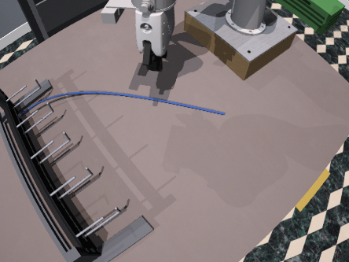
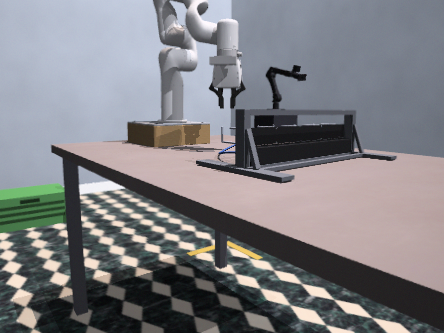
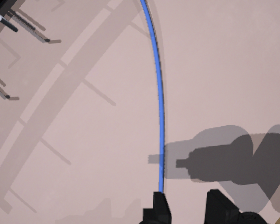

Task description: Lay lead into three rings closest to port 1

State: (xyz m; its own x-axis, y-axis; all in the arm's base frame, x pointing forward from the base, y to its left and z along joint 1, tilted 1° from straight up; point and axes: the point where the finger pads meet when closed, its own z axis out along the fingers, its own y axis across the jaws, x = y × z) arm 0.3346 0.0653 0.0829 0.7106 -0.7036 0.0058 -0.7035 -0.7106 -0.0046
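Observation:
The blue lead lies on the table in a long curve. Its far end enters the rack at the upper left end in the top view. A short blue bit of the lead also shows in the exterior view beside the rack. Its free end rests loose on the table. Steel rings stick out along the rack, and the lead is in none of them. My gripper hangs well above the lead's middle, fingers partly apart and empty.
The arm's base stands on a wooden block at the back. A green crate sits on the floor. A small black arm stands behind the rack. The rack's grey foot juts onto the table.

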